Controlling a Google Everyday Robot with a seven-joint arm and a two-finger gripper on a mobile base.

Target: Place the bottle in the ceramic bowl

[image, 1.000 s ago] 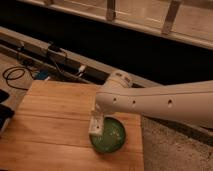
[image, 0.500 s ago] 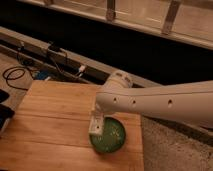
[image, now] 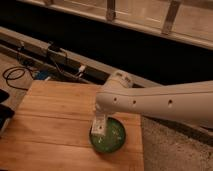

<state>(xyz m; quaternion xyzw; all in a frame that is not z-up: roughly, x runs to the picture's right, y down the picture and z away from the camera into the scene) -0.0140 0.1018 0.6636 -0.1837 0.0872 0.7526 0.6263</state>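
Claw (image: pixel 99 125) at the left rim of the ceramic bowl (image: pixel 112 137), hanging from the white arm (image: pixel 160 102) above the wooden surface (image: pixel 55 125). Now opening, held upright over the bowl's edge. Transport done; release under way.

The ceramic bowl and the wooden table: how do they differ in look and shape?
The ceramic bowl is round and glossy green; the wooden table is flat, matte and light brown, with straight edges. The bowl is far smaller and sits near the table's right edge. The hand hangs over the bowl's left rim. Both are lit warmly.
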